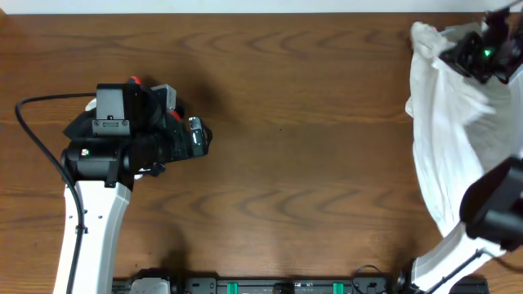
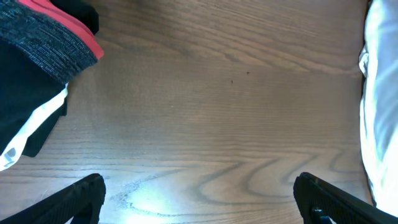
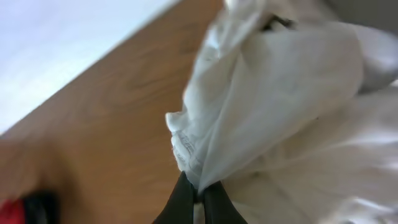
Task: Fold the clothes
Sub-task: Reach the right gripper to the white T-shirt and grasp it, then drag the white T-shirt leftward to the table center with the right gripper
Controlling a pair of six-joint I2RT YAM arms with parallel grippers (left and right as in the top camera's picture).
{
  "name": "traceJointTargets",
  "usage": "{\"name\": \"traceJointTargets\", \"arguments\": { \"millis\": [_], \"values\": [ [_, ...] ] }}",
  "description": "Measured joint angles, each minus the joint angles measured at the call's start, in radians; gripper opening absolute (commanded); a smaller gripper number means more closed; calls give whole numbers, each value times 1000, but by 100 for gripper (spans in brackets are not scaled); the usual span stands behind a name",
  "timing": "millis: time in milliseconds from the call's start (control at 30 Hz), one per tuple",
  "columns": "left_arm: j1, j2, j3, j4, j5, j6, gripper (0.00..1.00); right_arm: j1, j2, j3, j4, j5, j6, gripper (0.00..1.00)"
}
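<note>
— Furniture?
— Only a desk [image 1: 310, 122], brown wood, filling nearly the whole overhead view. Broad looping grain, running left to right.
— Beyond the far edge?
— A thin pale strip [image 1: 204, 6] along the top; wall or floor, cannot tell. Also showing in the right wrist view as a blurred bluish-white surface [image 3: 62, 43] past the desk's slanting edge.
— Light?
— Soft, even over the wood. One bright sheen [image 2: 149, 208] low in the left wrist view.
— Near edge?
— A black rail [image 1: 278, 287] with small green marks, lying along it.
</note>
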Motion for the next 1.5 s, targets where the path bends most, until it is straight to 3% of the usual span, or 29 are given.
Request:
{"name": "traceJointTargets", "arguments": {
  "millis": [133, 400, 600, 733, 867, 1033, 1300, 1500],
  "values": [
    [1, 0, 13, 2, -1, 1, 99, 129, -87, 14, -50, -39, -23, 1],
    [7, -57, 175, -1, -75, 15, 99, 449, -79, 14, -118, -51, -39, 3],
    [7, -149, 241, -13, -174, 41, 100, 758, -79, 14, -137, 25, -45, 30],
    [7, -181, 243, -42, -216, 49, 100, 911, -79, 14, -154, 151, -56, 40],
    [7, -176, 243, -75, -230, 52, 100, 895, -79, 14, -164, 232, -43, 49],
    [7, -148, 243, -119, -237, 53, 100, 734, -79, 14, -219, 280, -24, 62],
    [-11, -21, 243, -154, -103, 132, 98, 508, -79, 6, -281, 302, -15, 68],
    [-158, 160, 244, -110, -48, 200, 90, 477, -79, -33, -282, 301, 2, 62]
  ]
}}
